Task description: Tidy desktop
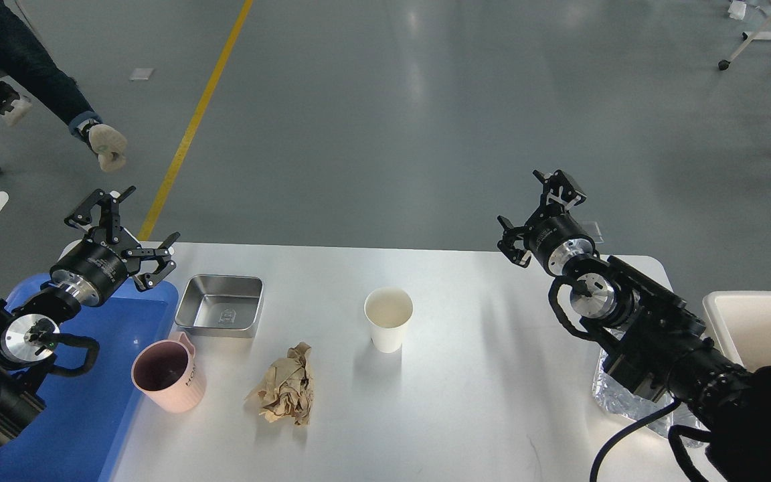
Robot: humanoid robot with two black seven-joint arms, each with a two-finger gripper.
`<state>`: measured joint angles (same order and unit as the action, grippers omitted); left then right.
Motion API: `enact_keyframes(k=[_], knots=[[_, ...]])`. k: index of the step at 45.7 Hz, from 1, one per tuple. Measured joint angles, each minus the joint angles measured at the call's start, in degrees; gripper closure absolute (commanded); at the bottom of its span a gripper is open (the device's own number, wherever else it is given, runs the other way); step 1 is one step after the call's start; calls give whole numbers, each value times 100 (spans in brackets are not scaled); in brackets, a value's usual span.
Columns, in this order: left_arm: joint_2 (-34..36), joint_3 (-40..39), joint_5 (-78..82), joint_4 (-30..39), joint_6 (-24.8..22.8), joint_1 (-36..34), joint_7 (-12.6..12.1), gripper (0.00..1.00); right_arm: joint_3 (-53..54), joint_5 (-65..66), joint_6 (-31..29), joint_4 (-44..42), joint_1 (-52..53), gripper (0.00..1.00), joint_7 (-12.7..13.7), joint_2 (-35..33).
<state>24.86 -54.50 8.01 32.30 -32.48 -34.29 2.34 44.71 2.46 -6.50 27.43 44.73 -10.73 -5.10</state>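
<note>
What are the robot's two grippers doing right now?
Left gripper: open, holding nothing.
Right gripper: open, holding nothing.

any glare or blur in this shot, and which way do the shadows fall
Head view: sharp throughout; soft light streaks glare on the grey floor; the paper cup and crumpled paper throw faint shadows on the desktop, toward the camera; wide-angle bending shows at the edges.
</note>
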Motion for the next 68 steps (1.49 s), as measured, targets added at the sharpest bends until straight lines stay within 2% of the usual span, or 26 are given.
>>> enact_keyframes(k=[10, 15, 16, 19, 28, 33, 39, 45, 50, 58, 68], knots=[[1360, 438, 949, 2098, 676, 332, -13, 2, 8, 0, 0, 17, 2, 0, 0, -84], [2181, 767, 1163, 2902, 779, 502, -58, 2, 6, 0, 0, 18, 13, 0, 0, -103], [2574, 966, 1204, 3183, 786, 558, -62, 2, 5, 0, 0, 18, 17, 0, 0, -123], [3129, 1249, 1231, 3520, 777, 629, -53, 2, 4, 0, 0, 18, 19, 0, 0, -154], [4937, 2027, 1637, 4831, 758, 972, 103, 2, 3, 0, 0, 20, 19, 0, 0, -258], [5978, 2466, 1798, 5486, 772, 1155, 344, 2, 7, -7, -3, 25, 25, 0, 0, -364], [6883, 2903, 1830, 5649, 752, 1185, 691, 2, 12, -8, -8, 27, 35, 0, 2, -492], [7820, 3331, 1837, 5664, 671, 1185, 1152, 2, 12, -9, -16, 27, 44, 0, 9, -602], [8368, 3681, 1841, 5655, 490, 1178, 1455, 2, 14, -9, -18, 27, 53, 0, 9, -636], [8800, 3994, 1845, 5563, 71, 1137, 1564, 2, 17, -9, -18, 26, 100, 0, 9, -641], [8836, 4011, 1850, 5534, -9, 1121, 1556, 2, 13, -8, -18, 21, 132, 0, 9, -649]])
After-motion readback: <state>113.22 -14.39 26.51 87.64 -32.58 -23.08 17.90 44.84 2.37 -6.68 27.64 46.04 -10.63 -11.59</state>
